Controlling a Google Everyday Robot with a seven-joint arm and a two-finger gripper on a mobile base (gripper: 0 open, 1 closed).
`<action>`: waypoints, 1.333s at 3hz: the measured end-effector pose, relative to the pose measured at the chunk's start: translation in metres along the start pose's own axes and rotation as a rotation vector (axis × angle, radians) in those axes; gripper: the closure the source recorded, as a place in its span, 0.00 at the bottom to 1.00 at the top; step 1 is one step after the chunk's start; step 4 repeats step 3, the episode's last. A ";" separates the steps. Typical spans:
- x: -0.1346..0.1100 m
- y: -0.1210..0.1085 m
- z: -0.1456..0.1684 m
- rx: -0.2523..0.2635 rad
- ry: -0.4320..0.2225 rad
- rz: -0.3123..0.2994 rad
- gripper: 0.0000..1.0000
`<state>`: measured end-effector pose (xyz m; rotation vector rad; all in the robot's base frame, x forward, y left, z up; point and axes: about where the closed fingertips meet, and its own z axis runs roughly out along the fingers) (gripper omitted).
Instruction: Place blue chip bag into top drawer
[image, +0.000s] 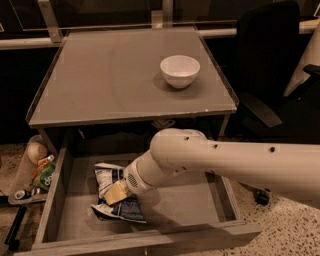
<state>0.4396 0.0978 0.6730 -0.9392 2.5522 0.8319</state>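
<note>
grey top drawer (187, 205), blue chip bag (124, 210) lengthwise front-to-back, pincer (116, 192) over it, grip untellable

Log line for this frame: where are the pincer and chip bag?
pincer: down in top drawer, at blue chip bag | bag: inside drawer, left half | white bowl: on tabletop

Dark blue chip bag (122, 209) with white panels, pale tan gripper (116, 192) over it inside the bare grey top drawer (195, 202), cream-white arm (225, 160), plain white bowl (179, 70), grey tabletop (110, 75), speckled beige floor (285, 225)
</note>
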 end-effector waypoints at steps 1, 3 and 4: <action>0.000 0.000 0.000 0.000 0.000 0.000 0.12; 0.000 0.000 0.000 0.000 0.000 0.000 0.00; 0.000 0.000 0.000 0.000 0.000 0.000 0.00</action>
